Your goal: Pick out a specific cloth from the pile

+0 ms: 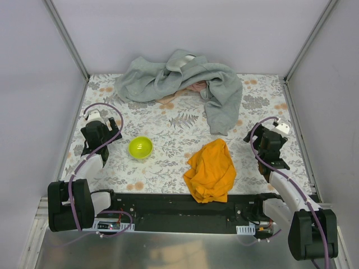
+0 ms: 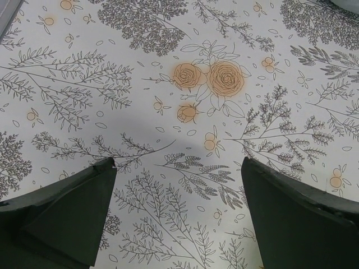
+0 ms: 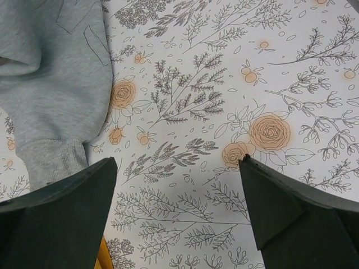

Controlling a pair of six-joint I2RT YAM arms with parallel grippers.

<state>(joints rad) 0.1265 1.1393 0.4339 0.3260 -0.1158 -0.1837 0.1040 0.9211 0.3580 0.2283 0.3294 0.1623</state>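
The bright orange cloth (image 1: 211, 171) lies crumpled on the floral table near the front edge, apart from the pile. A sliver of it shows at the bottom of the right wrist view (image 3: 102, 259). The pile (image 1: 185, 84) sits at the back: a large light-grey garment with a pale peach-pink cloth (image 1: 188, 89) under it. The grey sleeve shows in the right wrist view (image 3: 50, 84). My left gripper (image 1: 115, 124) is open and empty over bare table at the left (image 2: 178, 168). My right gripper (image 1: 251, 137) is open and empty, right of the orange cloth (image 3: 176, 165).
A yellow-green bowl (image 1: 141, 147) stands on the table (image 1: 168, 129) between the left gripper and the orange cloth. White walls with metal posts close in the left, back and right sides. A black base rail (image 1: 179, 210) runs along the near edge.
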